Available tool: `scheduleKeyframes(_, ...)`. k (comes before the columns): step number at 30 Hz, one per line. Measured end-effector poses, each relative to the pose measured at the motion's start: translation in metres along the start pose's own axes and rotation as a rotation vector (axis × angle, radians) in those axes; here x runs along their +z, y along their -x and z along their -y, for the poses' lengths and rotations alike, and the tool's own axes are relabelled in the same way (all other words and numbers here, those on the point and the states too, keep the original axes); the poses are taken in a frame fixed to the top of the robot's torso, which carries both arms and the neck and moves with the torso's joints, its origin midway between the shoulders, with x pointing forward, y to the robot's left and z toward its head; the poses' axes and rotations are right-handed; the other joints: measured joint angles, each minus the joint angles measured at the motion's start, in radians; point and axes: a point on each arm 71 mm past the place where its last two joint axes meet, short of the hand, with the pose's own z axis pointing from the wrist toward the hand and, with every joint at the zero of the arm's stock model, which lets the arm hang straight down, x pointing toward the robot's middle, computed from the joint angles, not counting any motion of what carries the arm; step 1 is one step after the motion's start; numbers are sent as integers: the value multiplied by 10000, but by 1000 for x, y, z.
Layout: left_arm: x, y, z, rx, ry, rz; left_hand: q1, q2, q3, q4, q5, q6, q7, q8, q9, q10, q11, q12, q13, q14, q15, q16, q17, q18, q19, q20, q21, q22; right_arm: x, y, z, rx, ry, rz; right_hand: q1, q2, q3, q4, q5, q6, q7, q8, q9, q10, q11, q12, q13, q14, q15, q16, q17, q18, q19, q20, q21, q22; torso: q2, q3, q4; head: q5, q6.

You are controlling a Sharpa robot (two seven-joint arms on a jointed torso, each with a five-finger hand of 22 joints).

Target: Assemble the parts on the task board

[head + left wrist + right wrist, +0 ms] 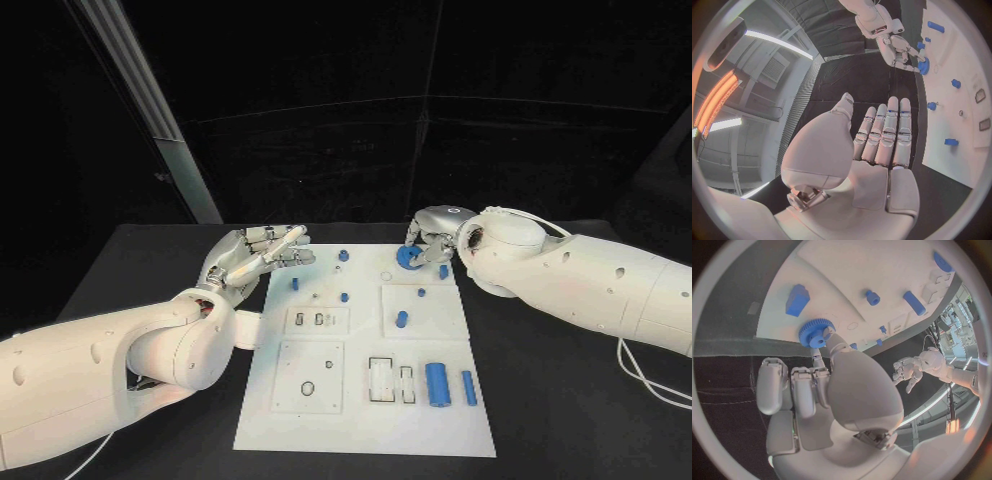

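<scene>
The board [325,420] was a flat white plate with shallow rectangular recesses, lying on the matte black table [577,420]. Small blue parts stood or lay across it: two smooth cylinders [437,384] side by side near its front right, an oval peg [402,320] in the middle, and several little studs [343,255] toward the far edge.

The right hand [428,240] was at the board's far edge, its silver fingers [820,357] pinched on a blue gear [815,333] with fine teeth round its rim and a raised hub. The gear sat at the far edge of the board, just beside a blocky blue piece [797,299].

The left hand [260,256] hovered over the table beside the board's left edge, its fingers [889,132] stretched out straight and close together, holding nothing.
</scene>
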Motion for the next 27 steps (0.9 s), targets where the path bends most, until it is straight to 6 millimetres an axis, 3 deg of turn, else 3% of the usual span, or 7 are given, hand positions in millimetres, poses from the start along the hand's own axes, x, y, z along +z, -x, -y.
scheduleKeyframes(4, 0, 0, 0, 1, 3, 3, 0, 0, 0, 0, 0, 0, 0, 0, 0, 0, 0, 0, 0, 0, 0, 0, 0, -1, 0, 0, 0, 1, -2, -1, -6, 81, 168, 224, -263, 110, 67, 42, 239, 1, -1, 0, -8, -38, -37, 0, 0, 0, 0, 0, 0, 0, 3, -3, 41, 46, 0, -1, 0, -5, 7)
scheduleKeyframes(8, 0, 0, 0, 0, 8, 1, 0, 0, 0, 0, 0, 0, 0, 0, 0, 0, 0, 0, 0, 0, 0, 0, 0, 0, 0, 0, 0, -8, -3, 2, -18, 218, 462, 568, -701, 27, 149, 123, 268, 10, 4, 0, -7, -37, -37, 0, 0, 0, 0, 0, -1, 0, 36, -36, 41, 54, 0, -1, 0, 5, 22)
scheduleKeyframes(17, 0, 0, 0, -4, 15, -7, 0, 0, 0, 0, 0, 0, 0, 0, 0, 0, 0, 0, 0, 0, 0, 0, 0, 0, 0, 0, 0, -6, 2, 8, -58, 486, 1217, 1237, -763, -35, 152, 127, 270, 92, 69, -1, -6, -37, -36, 0, 0, 0, 0, -1, -1, 0, 39, -32, 41, 85, 0, -9, 12, 39, 54)
scheduleKeyframes(20, 0, 0, 0, -5, 18, -10, 0, 0, 0, 0, 0, 0, 0, 0, 0, 0, 0, 0, 0, 0, 0, 0, 0, 0, 0, 0, 0, -6, 6, 9, -73, 514, 1443, 1380, -833, -48, 179, 154, 270, 93, 70, -9, -6, -37, -36, 0, -1, 0, 0, -1, -2, -160, 71, -1, 41, 85, 3, -10, 21, 66, 36)
scheduleKeyframes(27, 0, -1, 0, -7, 19, -16, 52, 52, 0, 0, 0, 0, 0, 0, 0, 0, 0, 0, 0, 0, 0, -49, 0, 0, 0, 0, 0, -15, 16, 9, -97, 471, 1681, 1486, -898, -34, 189, 164, 270, 95, 67, -12, -5, -37, -36, -1, -1, 0, 0, -1, -2, -158, 70, 0, 41, 84, 11, -12, 35, 118, -1)
